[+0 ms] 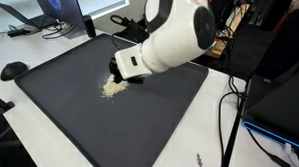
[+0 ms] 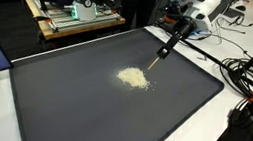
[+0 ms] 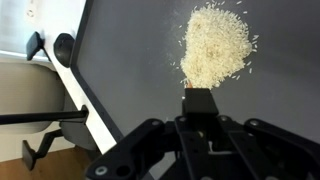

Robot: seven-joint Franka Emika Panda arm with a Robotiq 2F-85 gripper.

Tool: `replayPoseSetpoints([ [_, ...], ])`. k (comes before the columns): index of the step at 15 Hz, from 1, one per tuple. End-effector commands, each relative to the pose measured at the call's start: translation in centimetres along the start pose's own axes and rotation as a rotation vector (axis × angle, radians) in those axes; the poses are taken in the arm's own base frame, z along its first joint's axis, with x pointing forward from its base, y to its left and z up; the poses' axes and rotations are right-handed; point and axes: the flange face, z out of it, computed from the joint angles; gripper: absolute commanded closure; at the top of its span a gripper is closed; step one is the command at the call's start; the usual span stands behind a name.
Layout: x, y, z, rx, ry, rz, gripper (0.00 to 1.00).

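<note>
A small heap of pale grains lies near the middle of a large dark mat. My gripper hangs just beside the heap, shut on a narrow light tan tool. The tool's flat end hovers above the mat near the heap's edge. In the wrist view the tool's tip appears right at the near rim of the grains. A few stray grains lie scattered around the heap.
The mat lies on a white table. A monitor and a black mouse-like object stand past one edge. Cables trail along another side. A wooden cart with equipment stands behind.
</note>
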Motion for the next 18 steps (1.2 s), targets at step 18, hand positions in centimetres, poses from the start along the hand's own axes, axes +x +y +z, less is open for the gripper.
replayPoseSetpoints([
  [18, -2.2, 17.4, 8.4, 0.867, 0.079, 0.006, 0.96],
])
